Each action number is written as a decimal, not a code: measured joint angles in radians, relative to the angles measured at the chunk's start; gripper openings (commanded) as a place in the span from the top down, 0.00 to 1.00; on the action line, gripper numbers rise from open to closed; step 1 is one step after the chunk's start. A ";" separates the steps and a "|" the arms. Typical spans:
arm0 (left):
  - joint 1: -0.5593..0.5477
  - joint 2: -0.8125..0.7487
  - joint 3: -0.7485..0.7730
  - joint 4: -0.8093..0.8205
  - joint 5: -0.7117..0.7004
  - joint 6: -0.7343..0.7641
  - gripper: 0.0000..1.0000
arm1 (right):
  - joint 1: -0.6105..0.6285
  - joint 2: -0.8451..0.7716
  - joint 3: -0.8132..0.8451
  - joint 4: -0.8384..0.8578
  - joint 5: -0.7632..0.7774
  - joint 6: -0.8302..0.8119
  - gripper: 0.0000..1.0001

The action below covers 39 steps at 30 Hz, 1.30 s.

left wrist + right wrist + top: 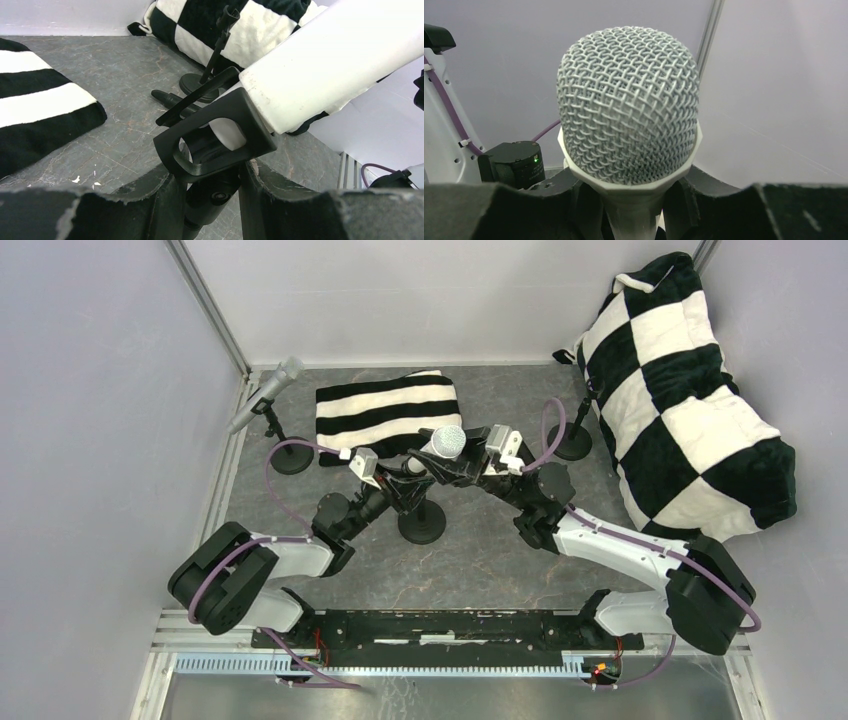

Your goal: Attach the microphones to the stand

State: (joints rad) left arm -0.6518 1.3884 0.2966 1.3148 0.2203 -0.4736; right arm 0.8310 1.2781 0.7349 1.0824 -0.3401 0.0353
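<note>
"Top external view first – what does it give that the wrist cameras don't?"

"The layout. On the grey marbled table (480,560) stand three black round-based stands. The left stand (292,458) carries the silver-grey stick microphone (265,395), tilted up toward the left wall. The right stand (572,443) is just beside the black-and-white checkered cushion (690,390). The middle stand (422,524) is where both arms meet, near the black-and-white striped folded cloth (388,410)."

"And the white stick microphone with the silver mesh head (443,441)?"

"Above the middle stand, lying at a slant with its head toward the back. The left wrist view shows what the overhead view hides: its white body (330,60) slopes down from the upper right, and its lower end sits inside the loop of the black plastic clip (255,132)."

"How are the hands?"

"The left gripper (405,480) is clamped on the middle stand's stem (210,197) right under the clip, with its fingers (150,205) pressed on either side. The right gripper (465,462) pinches the white microphone's body just below the collar – in the right wrist view the mesh head (629,100) fills the frame, with the fingers (724,205) flanking the shaft."

"And the arm poses?"

"The left arm reaches forward and to the right from its base, forearm low. The right arm stretches forward and to the left, its wrist over the table's middle."
</note>
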 measured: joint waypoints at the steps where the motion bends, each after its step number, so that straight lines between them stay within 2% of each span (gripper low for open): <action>1: 0.001 0.001 0.002 0.000 0.000 -0.001 0.98 | 0.000 0.000 0.002 -0.006 -0.002 -0.009 1.00; 10: 0.008 0.008 0.008 -0.001 0.000 -0.016 0.98 | 0.006 0.014 0.013 -0.031 -0.001 -0.076 1.00; 39: 0.022 0.014 0.023 -0.036 -0.007 -0.028 0.98 | 0.013 0.117 0.086 -0.071 0.059 -0.095 1.00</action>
State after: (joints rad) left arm -0.6296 1.4029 0.3195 1.2789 0.2134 -0.5018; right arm 0.8444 1.3956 0.8211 1.0111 -0.2813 -0.0593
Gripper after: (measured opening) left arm 0.444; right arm 0.450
